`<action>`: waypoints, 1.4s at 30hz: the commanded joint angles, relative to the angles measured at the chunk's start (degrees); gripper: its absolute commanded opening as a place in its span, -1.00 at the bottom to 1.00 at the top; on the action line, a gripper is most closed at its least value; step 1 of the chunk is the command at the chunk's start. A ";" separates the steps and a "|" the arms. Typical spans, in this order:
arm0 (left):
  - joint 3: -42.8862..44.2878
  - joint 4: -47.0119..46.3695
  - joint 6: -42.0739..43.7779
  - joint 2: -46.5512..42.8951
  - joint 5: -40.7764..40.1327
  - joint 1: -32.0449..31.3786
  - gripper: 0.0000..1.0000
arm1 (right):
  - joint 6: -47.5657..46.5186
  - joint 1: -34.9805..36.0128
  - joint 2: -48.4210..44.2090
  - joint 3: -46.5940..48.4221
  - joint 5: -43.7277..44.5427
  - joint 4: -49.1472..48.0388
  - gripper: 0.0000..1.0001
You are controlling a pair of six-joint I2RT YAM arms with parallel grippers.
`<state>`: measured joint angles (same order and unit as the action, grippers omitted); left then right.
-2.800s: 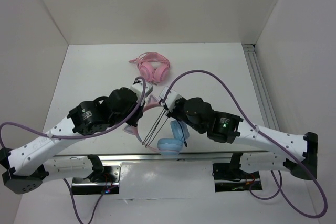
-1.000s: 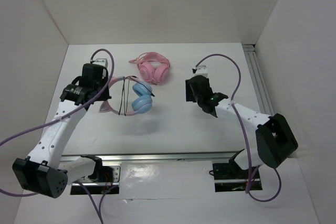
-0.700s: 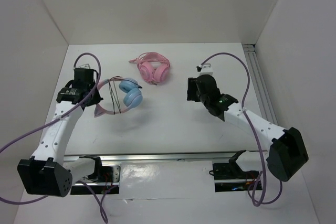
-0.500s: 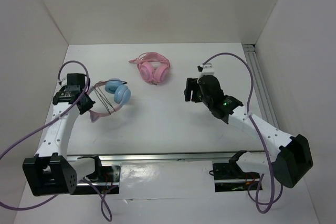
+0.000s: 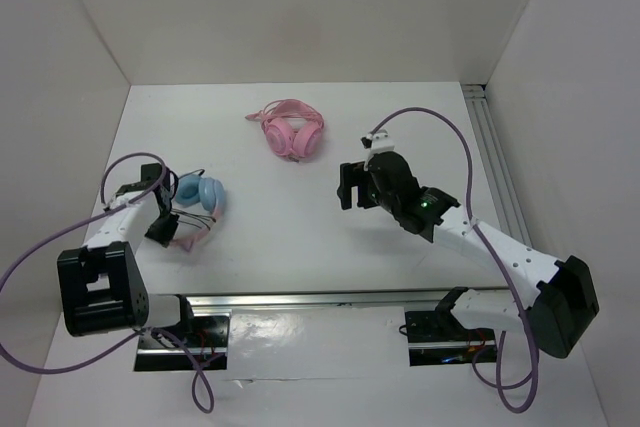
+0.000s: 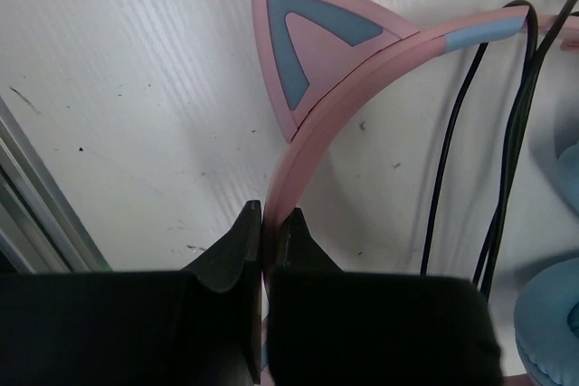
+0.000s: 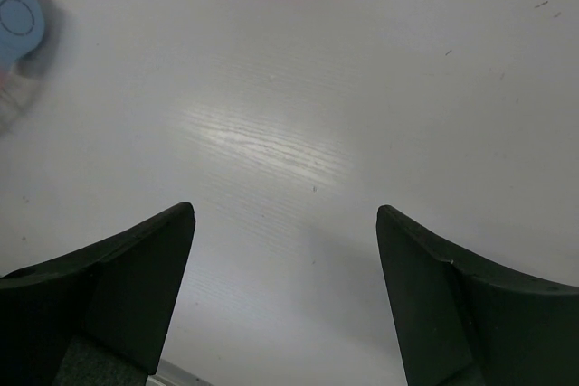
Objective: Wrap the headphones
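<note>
Top external view: the counter (image 5: 300, 232) is carrying the headphones (image 5: 205, 195) at left-centre, probably being set aside as wrapped. Right jaws are hanging released mid-frame, gripping nothing. Left jaws are clenching the headband (image 6: 336, 124), steadying it; the cable (image 6: 440, 196) is looping across it.

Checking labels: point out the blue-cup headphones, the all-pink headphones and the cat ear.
headphones (image 5: 207, 195): top view, blue ear cup.
all-pink headphones (image 5: 295, 137): top view, ear cup.
cat ear (image 6: 306, 47): left wrist view, its middle.

headphones (image 5: 195, 203): light blue cups (image 5: 208, 195), pink headband (image 6: 384, 79), pink cat ear (image 6: 312, 38) with blue inset, black cable (image 6: 450, 169). other headphones (image 5: 290, 132) all pink. table (image 5: 300, 222) white.
</note>
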<state>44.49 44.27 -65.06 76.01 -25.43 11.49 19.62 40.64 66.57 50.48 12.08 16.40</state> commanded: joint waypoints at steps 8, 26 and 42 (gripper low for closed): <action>-0.81 -0.06 -9.74 5.11 -2.79 3.37 -0.59 | -1.34 3.03 -1.26 4.45 -0.03 1.79 0.79; 5.25 1.17 -3.86 -11.12 1.61 3.37 1.00 | -1.34 13.05 2.25 10.95 8.49 4.68 0.84; 18.18 -7.88 32.88 -36.80 48.00 3.90 1.00 | -2.65 16.13 -10.13 34.32 20.71 28.23 1.00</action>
<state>60.34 39.70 -40.25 42.78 9.43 15.18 17.89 56.27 59.99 79.83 29.50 37.89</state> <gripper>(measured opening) 0.998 0.999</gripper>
